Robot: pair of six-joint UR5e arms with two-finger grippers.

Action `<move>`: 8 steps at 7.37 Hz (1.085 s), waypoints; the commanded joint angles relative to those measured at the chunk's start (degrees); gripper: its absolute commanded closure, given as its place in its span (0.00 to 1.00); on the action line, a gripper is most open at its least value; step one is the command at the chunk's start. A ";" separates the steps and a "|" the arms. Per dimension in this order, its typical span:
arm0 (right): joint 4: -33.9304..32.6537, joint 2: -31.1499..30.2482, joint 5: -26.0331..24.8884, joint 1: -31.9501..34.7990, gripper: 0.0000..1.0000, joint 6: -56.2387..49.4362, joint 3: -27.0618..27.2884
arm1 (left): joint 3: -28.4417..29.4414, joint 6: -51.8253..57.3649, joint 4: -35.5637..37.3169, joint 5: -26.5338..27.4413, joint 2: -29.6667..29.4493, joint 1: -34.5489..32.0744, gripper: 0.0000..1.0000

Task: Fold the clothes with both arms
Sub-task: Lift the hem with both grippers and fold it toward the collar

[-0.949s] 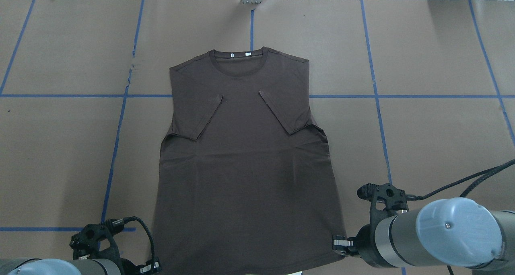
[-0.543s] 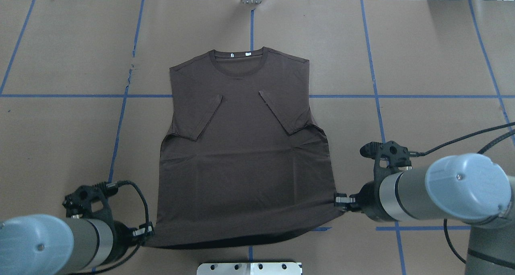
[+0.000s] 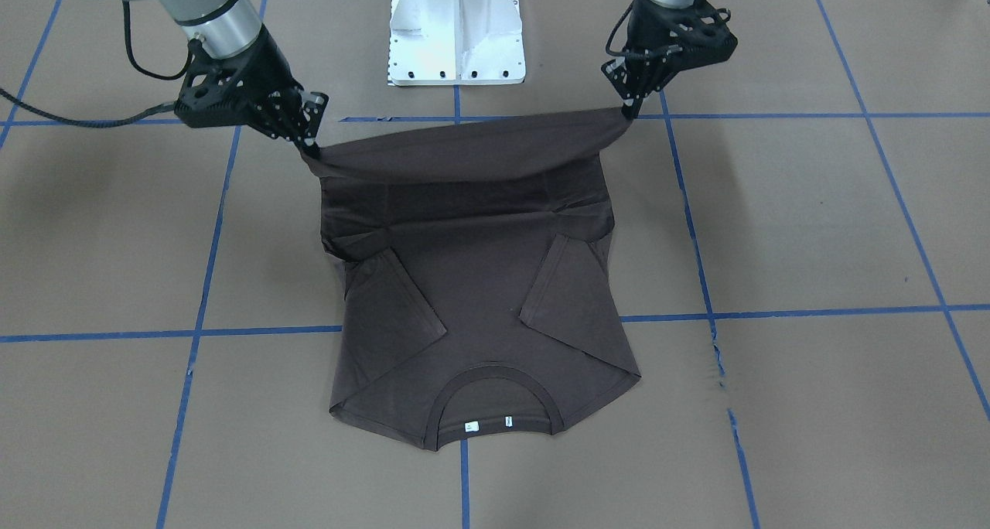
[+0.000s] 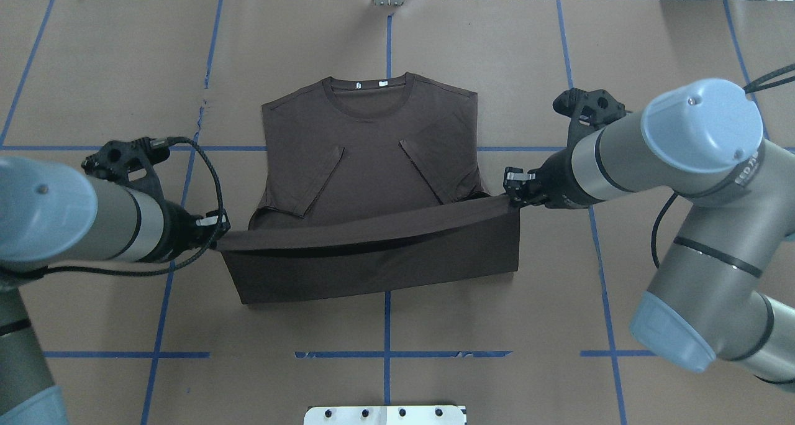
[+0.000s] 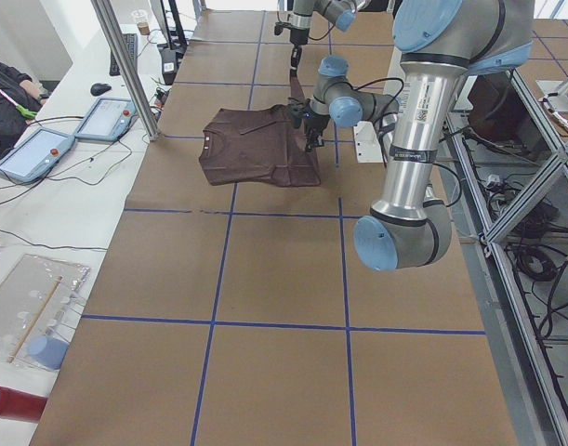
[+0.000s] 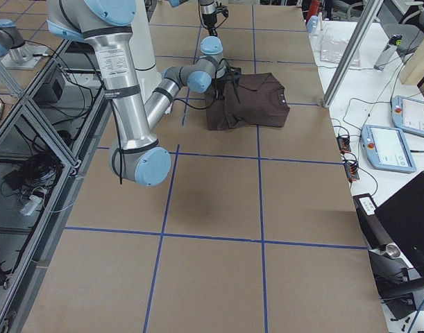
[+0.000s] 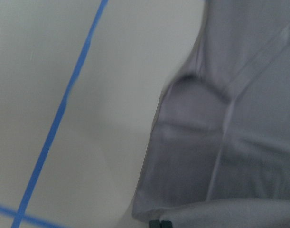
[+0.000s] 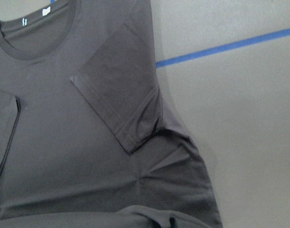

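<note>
While the hem (image 4: 366, 231) is clamped at both ends by the left gripper (image 4: 214, 232) and right gripper (image 4: 513, 192), the collar (image 4: 367, 99) is found straight ahead.

Left arm (image 4: 115, 226): round silver-grey tube, black band near the wrist.
Right arm (image 4: 612, 164): matching silver-grey tubes, thin black rings at the joints, small dark lettering on one link.
Joint caps (image 4: 702, 123): light blue, domed, one small screw in the middle.
Wrist brackets (image 4: 590, 105): black openwork plastic with round holes.
Left gripper (image 4: 214, 232): black, with small silver-coloured fittings near the tip.
Right gripper (image 4: 512, 189): black, same silver-coloured fittings.
Cables (image 3: 85, 123): black, braided sheath, plugged in at the brackets.
Base (image 3: 456, 26): white pedestal on a plate with a row of dark bolt heads.
</note>
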 commanded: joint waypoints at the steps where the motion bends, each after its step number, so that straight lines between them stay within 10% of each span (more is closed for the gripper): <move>1: 1.13 10.29 -0.08 5.77 1.00 -2.55 -14.33 | 10.55 7.54 -0.31 -0.91 -6.02 -8.19 1.00; 5: 20.12 20.42 -1.13 9.13 1.00 -2.90 -41.34 | 31.28 9.60 -16.69 -0.73 -12.27 -11.65 1.00; 8: 20.22 22.21 -2.98 9.13 1.00 -2.82 -44.82 | 42.21 8.72 -23.41 -0.56 -17.55 -12.00 1.00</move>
